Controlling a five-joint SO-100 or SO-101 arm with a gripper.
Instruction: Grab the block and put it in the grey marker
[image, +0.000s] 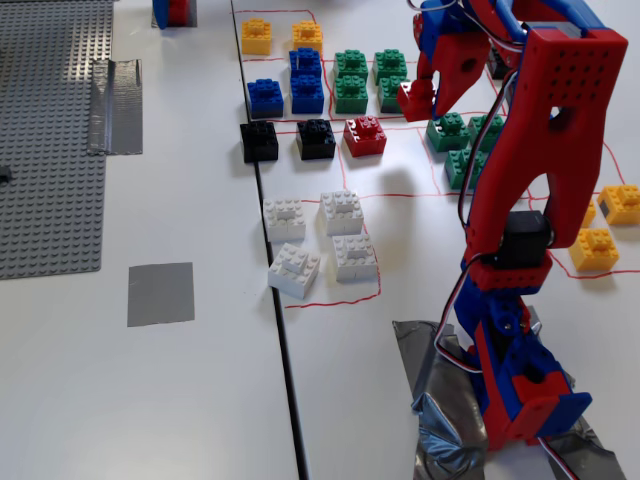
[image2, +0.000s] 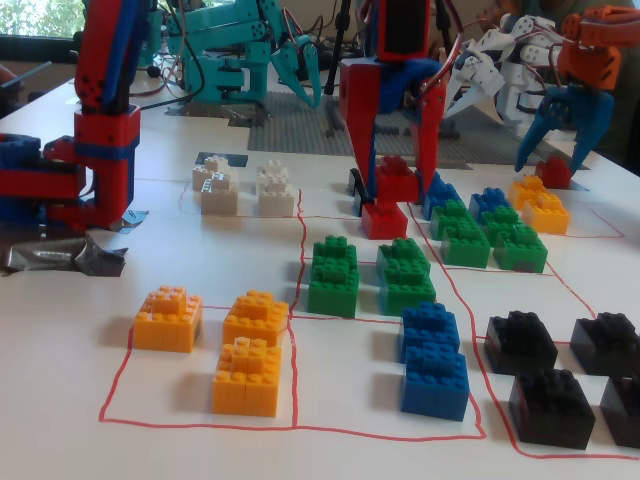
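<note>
My red-and-blue gripper (image: 424, 100) hangs over the brick field at the top right and is shut on the red block (image: 412, 100), holding it just above the green bricks (image: 368, 78). In the other fixed view the gripper (image2: 397, 186) points straight down with the block (image2: 397, 180) between its fingers, above a second red brick (image2: 384, 219) that sits on the table (image: 365, 135). The grey marker (image: 160, 294), a flat tape square, lies far to the left on the white table. It is out of sight in the other fixed view.
White bricks (image: 320, 240), black bricks (image: 288, 140), blue bricks (image: 288, 88) and yellow bricks (image: 280, 36) lie between gripper and marker. A grey baseplate (image: 50, 130) and a tape strip (image: 116, 106) are at the left. Other robot arms (image2: 575, 70) stand behind.
</note>
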